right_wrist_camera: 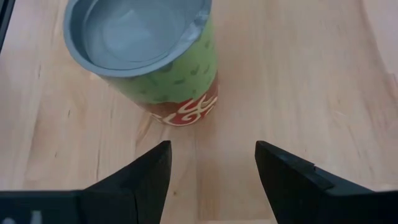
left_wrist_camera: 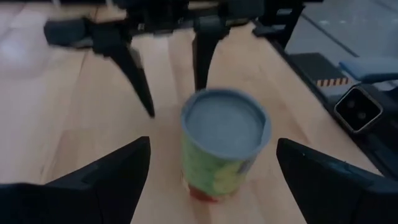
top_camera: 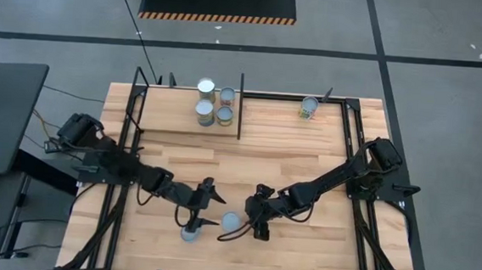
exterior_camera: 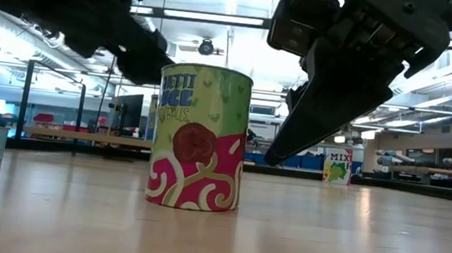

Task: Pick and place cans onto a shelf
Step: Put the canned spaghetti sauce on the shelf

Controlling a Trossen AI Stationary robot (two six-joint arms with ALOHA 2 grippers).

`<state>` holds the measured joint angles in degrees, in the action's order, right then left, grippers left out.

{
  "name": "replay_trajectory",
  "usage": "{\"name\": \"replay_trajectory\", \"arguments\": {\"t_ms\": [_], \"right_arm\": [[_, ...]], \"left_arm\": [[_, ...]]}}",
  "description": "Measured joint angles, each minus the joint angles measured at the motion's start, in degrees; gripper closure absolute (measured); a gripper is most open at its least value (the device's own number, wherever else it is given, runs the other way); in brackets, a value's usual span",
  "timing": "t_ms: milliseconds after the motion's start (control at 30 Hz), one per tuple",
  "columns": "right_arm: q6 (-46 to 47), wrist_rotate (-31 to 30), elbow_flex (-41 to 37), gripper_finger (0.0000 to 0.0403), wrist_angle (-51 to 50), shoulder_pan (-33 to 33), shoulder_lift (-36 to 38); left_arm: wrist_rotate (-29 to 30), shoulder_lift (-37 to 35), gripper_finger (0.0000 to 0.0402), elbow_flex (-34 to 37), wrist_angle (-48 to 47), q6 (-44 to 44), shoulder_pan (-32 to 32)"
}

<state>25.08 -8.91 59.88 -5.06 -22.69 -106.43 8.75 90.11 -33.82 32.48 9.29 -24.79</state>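
Standing upright just ahead of right hand (right_wrist_camera: 211,165), green can (right_wrist_camera: 146,53); fingers open, holding nothing.

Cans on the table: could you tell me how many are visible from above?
7: four cans clustered on the shelf, one far right, two near the front, and, by the grippers.

Both arms are showing matte black, jointed links with thin black cables looping alongside, each ending in tapered, wedge-shaped black fingers.
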Motion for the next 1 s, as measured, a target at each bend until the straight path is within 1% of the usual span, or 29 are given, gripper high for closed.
{"name": "replay_trajectory", "arguments": {"t_ms": [167,400,633,900,1000], "right_arm": [[0.43,0.02,0.0,0.0163,0.06,0.04,0.0],[1.72,0.04,0.0,0.0163,0.31,0.04,0.0],[1.79,0.04,0.0,0.0163,0.31,0.04,0.02],[1.82,0.04,0.0,0.0163,0.62,0.04,0.02],[1.82,0.23,0.0,0.0163,0.61,0.04,0.02]], "left_arm": [[-2.17,2.54,0.0047,-0.01,4.24,-1.55,0.47],[-2.18,6.67,0.0047,0.0,10.88,-3.48,0.47],[-1.5,10.27,0.0047,-0.31,14.47,-4.03,0.47],[-2.57,16.12,0.0047,-6.43,14.29,-6.34,0.46],[-3.0,17.06,0.0047,-7.93,14.28,-7.43,0.47]]}}
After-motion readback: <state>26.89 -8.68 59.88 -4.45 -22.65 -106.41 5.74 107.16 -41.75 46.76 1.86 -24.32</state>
